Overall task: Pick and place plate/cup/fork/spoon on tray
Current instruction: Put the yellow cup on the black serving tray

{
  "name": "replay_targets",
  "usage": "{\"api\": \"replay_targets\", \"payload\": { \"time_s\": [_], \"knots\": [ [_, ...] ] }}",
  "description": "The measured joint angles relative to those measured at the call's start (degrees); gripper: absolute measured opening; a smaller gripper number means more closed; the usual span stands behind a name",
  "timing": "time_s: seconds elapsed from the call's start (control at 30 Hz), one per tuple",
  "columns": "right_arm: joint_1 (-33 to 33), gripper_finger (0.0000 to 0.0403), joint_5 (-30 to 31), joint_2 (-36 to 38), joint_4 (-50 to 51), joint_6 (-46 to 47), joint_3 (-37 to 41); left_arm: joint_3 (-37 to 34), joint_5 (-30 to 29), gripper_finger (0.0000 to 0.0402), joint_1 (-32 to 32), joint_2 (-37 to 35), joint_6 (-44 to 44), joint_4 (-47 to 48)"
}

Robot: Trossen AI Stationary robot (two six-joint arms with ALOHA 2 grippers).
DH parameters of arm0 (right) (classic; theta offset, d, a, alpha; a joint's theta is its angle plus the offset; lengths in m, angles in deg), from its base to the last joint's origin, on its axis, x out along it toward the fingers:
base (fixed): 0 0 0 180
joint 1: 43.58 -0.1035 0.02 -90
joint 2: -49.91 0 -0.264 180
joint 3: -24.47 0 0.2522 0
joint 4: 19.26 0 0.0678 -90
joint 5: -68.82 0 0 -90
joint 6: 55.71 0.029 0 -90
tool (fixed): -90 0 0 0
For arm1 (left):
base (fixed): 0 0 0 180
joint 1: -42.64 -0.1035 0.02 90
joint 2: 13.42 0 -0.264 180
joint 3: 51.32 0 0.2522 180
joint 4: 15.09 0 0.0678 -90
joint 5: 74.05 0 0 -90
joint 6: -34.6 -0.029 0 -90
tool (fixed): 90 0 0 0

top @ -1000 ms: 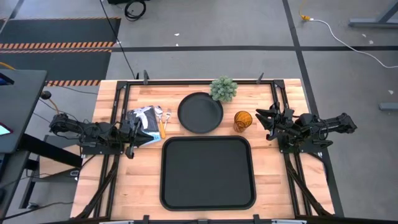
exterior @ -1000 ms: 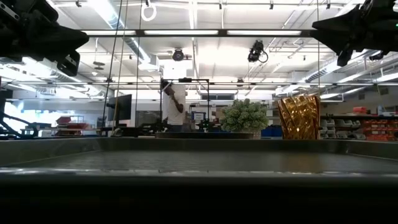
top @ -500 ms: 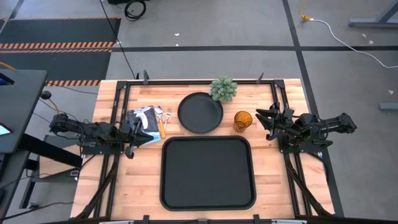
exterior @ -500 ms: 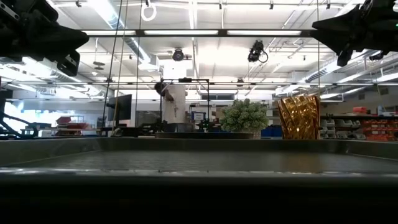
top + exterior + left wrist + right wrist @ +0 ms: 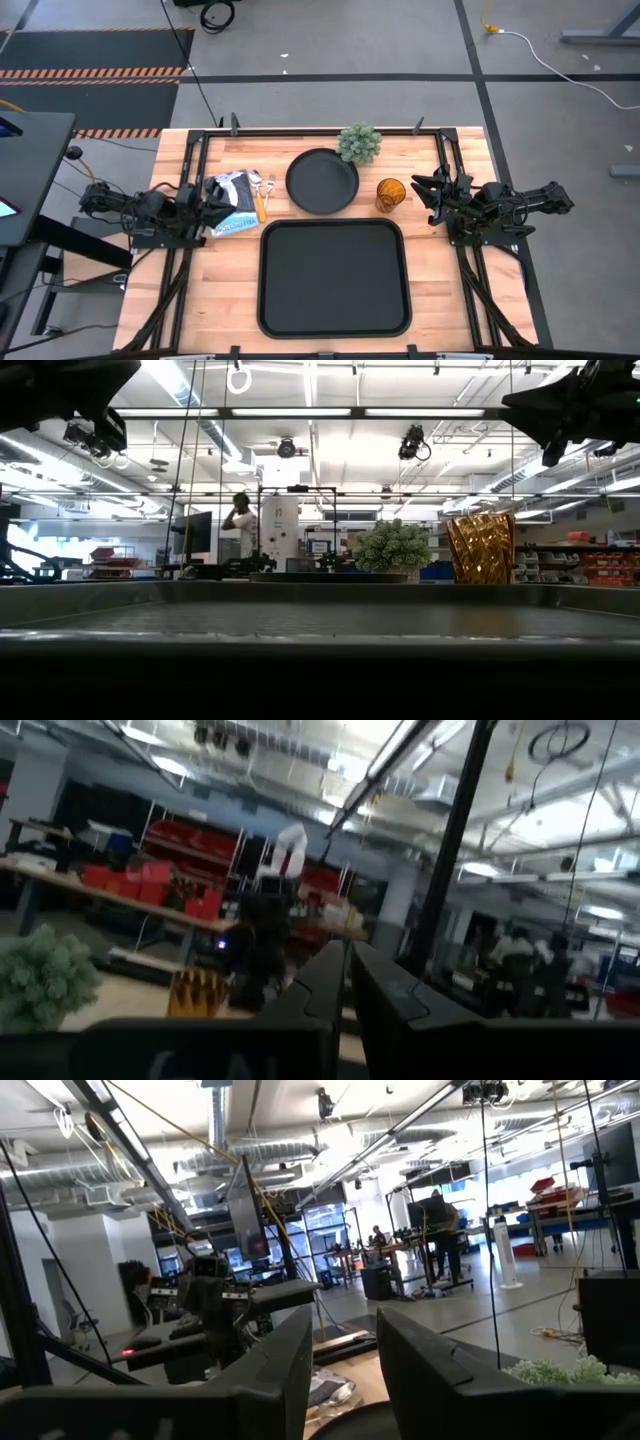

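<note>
From above, the left gripper (image 5: 205, 203) is hovering narrow at nine o'clock over the packet beside the fork (image 5: 262, 203) and spoon (image 5: 268, 184); the tray (image 5: 333, 277) is sitting empty. Left wrist: fingers (image 5: 325, 982) nearly touching. Risk: it could later grab both handles together.

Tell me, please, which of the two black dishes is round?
The plate, beside the plant. The tray nearer the table's front edge is rectangular and bigger.
</note>
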Motion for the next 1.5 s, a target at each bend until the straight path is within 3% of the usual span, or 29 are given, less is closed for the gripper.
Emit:
{"api": "replay_targets", "payload": {
  "time_s": [0.17,0.3,0.43,0.53,0.87,1.23,1.5],
  "knots": [
    [-0.01,0.0121,-0.02,0.00,-0.68,1.95,0.00,0.00,0.02,0.0032,0.00,0.00,-0.35,-0.68],
    [-0.04,0.0121,-1.09,0.00,-0.71,13.51,0.00,0.00,-1.29,0.0032,-0.04,0.03,-1.09,-1.27],
    [-0.04,0.0121,-1.07,0.00,-0.76,18.40,0.00,0.00,-14.64,0.0032,-1.05,0.05,-2.31,-3.37],
    [-0.04,0.0121,-1.07,0.00,-0.77,18.12,0.00,0.00,-18.09,0.0032,-2.68,1.64,-1.59,-3.49],
    [0.03,0.0121,-3.82,-0.23,-0.81,16.63,0.00,0.28,-17.96,0.0032,-10.43,19.97,6.45,-7.93],
    [0.03,0.0121,-5.74,-2.92,-1.71,16.95,-0.31,14.75,-14.49,0.0032,-14.98,43.43,1.44,-7.84],
    [-0.01,0.0121,-5.68,-6.08,3.52,18.65,-3.29,26.15,-0.86,0.0070,-20.22,58.96,3.32,-4.47]
  ]
}}
